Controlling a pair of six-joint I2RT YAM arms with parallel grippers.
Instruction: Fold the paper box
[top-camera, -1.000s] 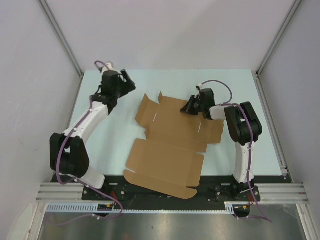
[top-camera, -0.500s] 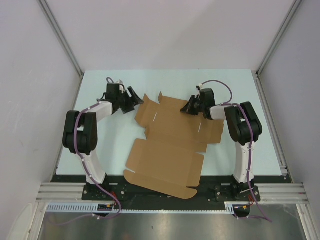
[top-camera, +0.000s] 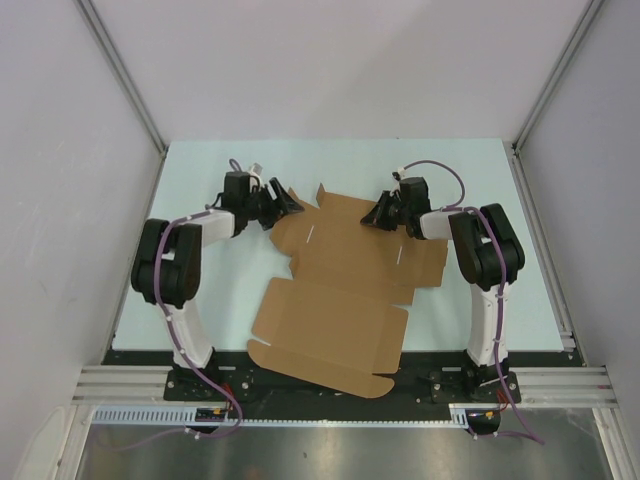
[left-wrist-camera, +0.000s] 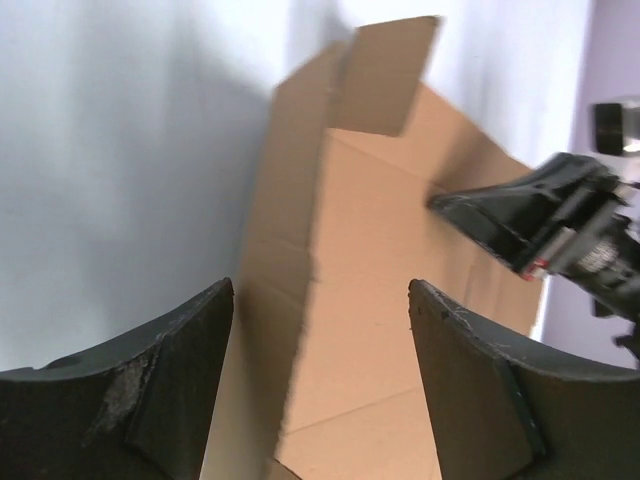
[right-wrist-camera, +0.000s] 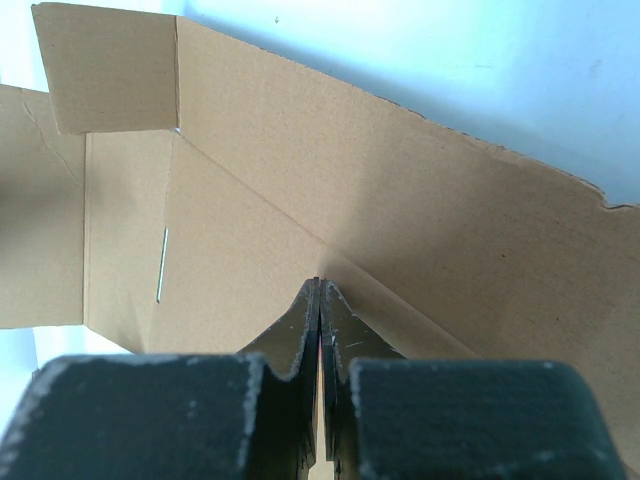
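The paper box (top-camera: 340, 290) lies as a flat brown cardboard sheet in the middle of the table, its far flaps slightly raised. My left gripper (top-camera: 283, 201) is open and low at the sheet's far-left flap. In the left wrist view (left-wrist-camera: 321, 290) that flap's edge (left-wrist-camera: 300, 260) runs between the two spread fingers. My right gripper (top-camera: 376, 214) is shut and empty. Its tips (right-wrist-camera: 319, 284) touch the cardboard (right-wrist-camera: 250, 180) at a fold line near the far-right flap. The right gripper also shows in the left wrist view (left-wrist-camera: 530, 225).
The light blue table (top-camera: 200, 290) is walled by grey panels with metal posts (top-camera: 125, 80) at the left and right. The sheet's near flap (top-camera: 320, 365) overhangs the black base strip between the arm bases. A metal rail (top-camera: 130, 380) runs along the front.
My left arm has swung down and to the right, bringing its open gripper from the far left of the table to the sheet's far-left flap. The right arm and the sheet have not moved.
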